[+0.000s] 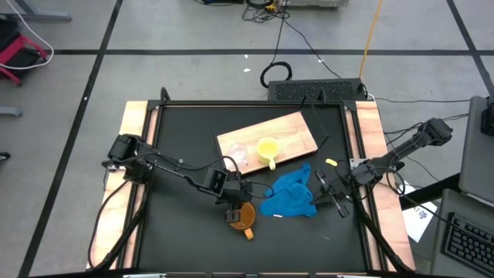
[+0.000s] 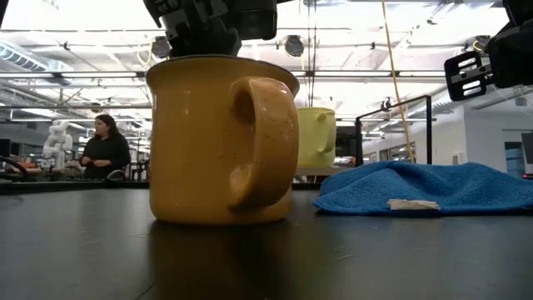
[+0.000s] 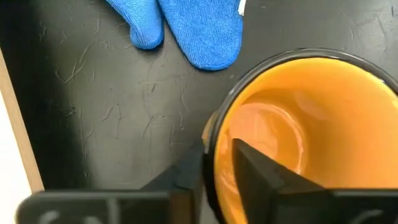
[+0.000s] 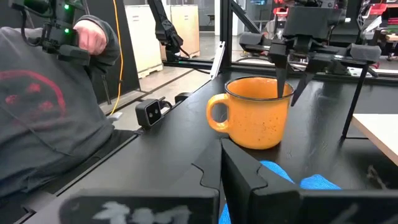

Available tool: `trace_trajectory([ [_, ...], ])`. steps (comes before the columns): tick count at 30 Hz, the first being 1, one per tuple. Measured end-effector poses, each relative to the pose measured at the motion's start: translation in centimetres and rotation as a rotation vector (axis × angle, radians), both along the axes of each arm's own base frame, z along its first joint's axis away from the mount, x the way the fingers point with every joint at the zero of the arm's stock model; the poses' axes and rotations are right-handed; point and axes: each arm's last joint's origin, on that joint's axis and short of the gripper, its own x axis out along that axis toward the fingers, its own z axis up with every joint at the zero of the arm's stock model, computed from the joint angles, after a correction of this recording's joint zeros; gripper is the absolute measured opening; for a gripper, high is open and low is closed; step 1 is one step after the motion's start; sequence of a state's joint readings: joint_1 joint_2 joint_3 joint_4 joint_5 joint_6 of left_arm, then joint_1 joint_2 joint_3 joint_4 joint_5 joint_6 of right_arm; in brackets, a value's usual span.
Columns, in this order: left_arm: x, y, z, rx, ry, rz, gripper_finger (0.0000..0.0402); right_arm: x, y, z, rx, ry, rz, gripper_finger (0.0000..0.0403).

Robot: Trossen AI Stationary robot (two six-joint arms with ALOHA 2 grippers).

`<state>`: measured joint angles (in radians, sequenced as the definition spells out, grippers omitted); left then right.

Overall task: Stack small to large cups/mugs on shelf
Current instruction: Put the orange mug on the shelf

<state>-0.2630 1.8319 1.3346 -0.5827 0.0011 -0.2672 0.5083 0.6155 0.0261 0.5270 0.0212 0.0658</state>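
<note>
The orange mug (image 1: 244,218) stands upright on the black table, near of centre, its handle (image 2: 265,142) toward the near right. My left gripper (image 1: 234,205) is over the mug's far rim and open around it. The yellow mug (image 1: 267,150) and the small clear glass cup (image 1: 238,153) stand on the wooden shelf board (image 1: 297,130) at the far middle. My right gripper (image 1: 330,190) is shut and empty, just right of the blue cloth (image 1: 292,193). My left gripper is open around the orange mug's rim (image 3: 211,146) on the side away from the handle, one finger (image 3: 261,174) inside the mug and one (image 3: 186,177) outside. The fingers come from above, pointing down. The mug stands upright with its base on the table.
The crumpled blue cloth (image 2: 433,187) lies between the orange mug and my right gripper. Wooden rails run along the table's left and right sides. A person in a grey top (image 4: 43,106) is beside the table; another person (image 2: 104,150) is far behind it.
</note>
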Motion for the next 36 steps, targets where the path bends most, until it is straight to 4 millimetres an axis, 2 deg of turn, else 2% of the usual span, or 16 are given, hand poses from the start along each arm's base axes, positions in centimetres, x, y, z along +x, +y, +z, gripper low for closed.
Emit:
trace_trajectory([
  [4,0.0,0.0,0.1,-0.017,-0.001,-0.003,0.0024,0.0,0.0,0.0,0.0,0.0,0.0,0.0],
  [6,0.1,-0.2,0.3,-0.034,-0.015,-0.021,0.0015,0.0,0.0,0.0,0.0,0.0,0.0,0.0],
  [15,0.1,-0.3,0.8,-0.032,-0.054,-0.072,0.0015,0.0,0.0,0.0,0.0,0.0,0.0,0.0],
  [18,-0.1,-0.3,1.5,-0.031,-0.084,-0.092,0.0014,0.0,0.0,0.0,0.0,0.0,0.0,0.0],
  [31,-1.7,0.2,6.5,-0.073,-0.252,-0.094,0.0014,0.0,0.0,0.0,0.0,0.002,0.001,0.0],
  [36,-2.3,0.5,7.8,-0.032,-0.304,-0.097,0.0014,0.0,0.0,0.0,0.0,0.002,0.001,0.0],
])
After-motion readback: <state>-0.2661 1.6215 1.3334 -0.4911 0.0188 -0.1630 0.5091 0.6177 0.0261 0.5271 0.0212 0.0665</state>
